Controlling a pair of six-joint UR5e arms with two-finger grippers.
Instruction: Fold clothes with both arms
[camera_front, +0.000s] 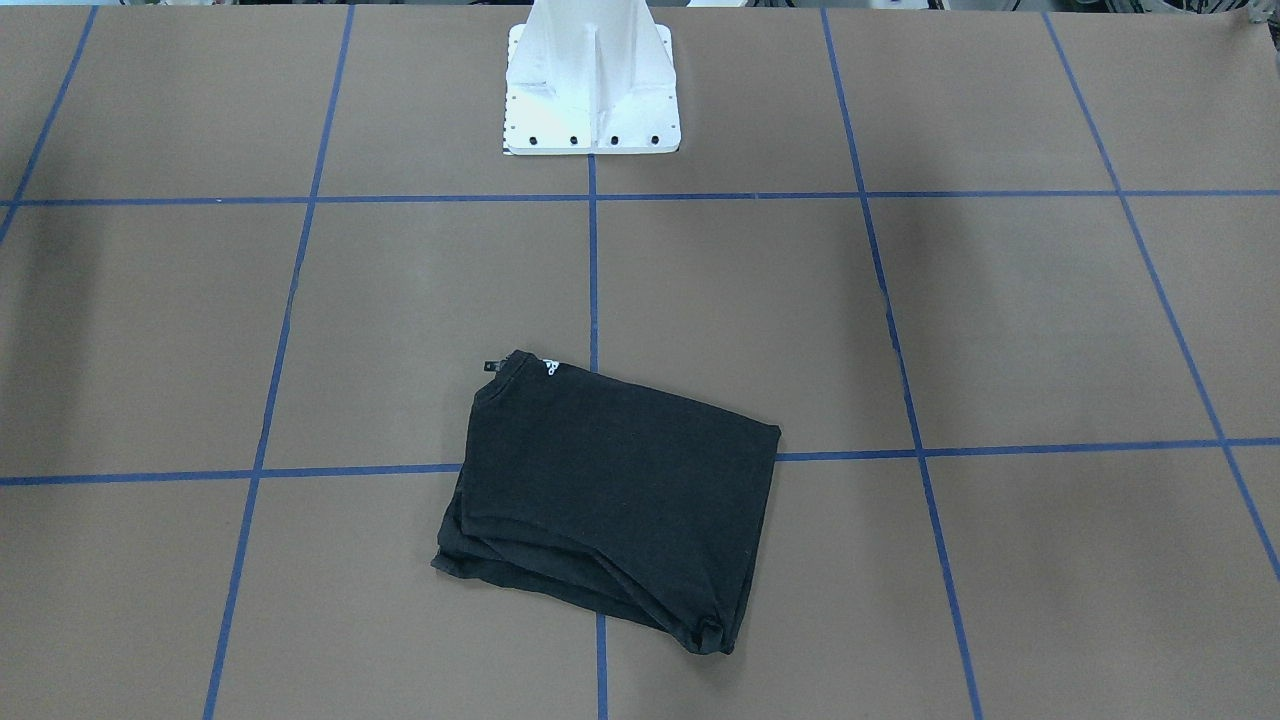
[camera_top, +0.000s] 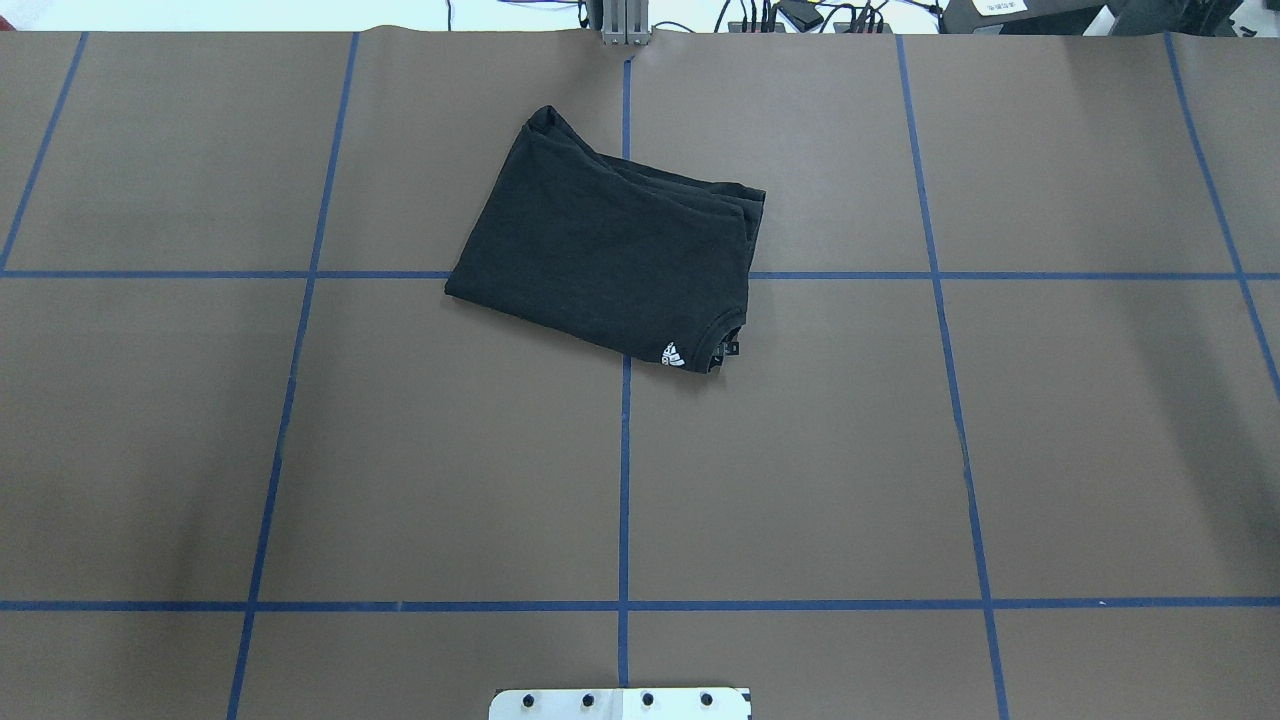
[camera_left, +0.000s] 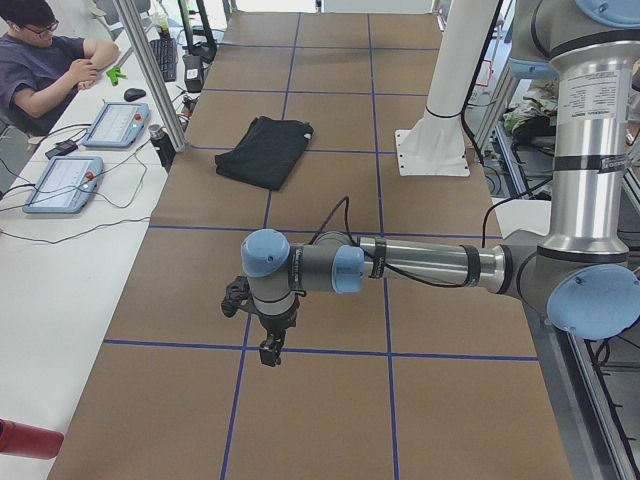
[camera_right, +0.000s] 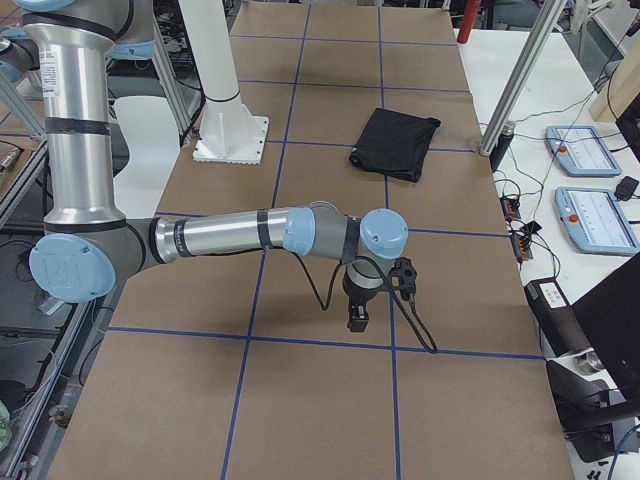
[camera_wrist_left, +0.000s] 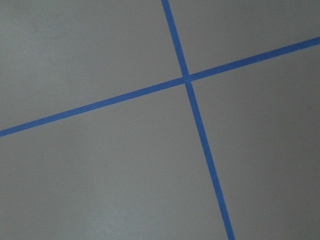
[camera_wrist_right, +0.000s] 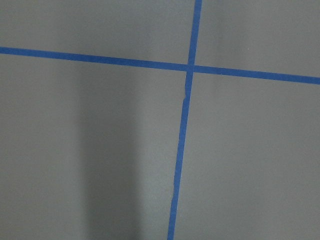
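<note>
The T-shirt (camera_top: 610, 260) lies folded into a compact, roughly rectangular stack on the brown table (camera_top: 900, 450), on the half away from the robot. It lies across the middle tape line (camera_top: 624, 480) and across one crossing line. It sits slightly askew to the grid. A small white logo (camera_top: 674, 354) shows at its near corner beside the collar, and the edges of the lower layers step out along its far side. Nothing touches it.

Both arms are well apart from the shirt, out toward the table's two ends. The left arm (camera_left: 420, 265) reaches level over the table, and the left gripper (camera_left: 270, 352) hangs pointing down near a tape crossing. The right arm (camera_right: 230, 235) is stretched out the same way, with the right gripper (camera_right: 356, 320) pointing down. Each gripper shows only in a side view, so I cannot tell how the jaws of either stand. Each wrist camera shows only bare brown surface and a tape cross.

The white mount plate (camera_front: 592, 90) is bolted at the robot's edge of the table. A person (camera_left: 45, 70) sits at the white side desk, by two touch panels (camera_left: 117, 124).
</note>
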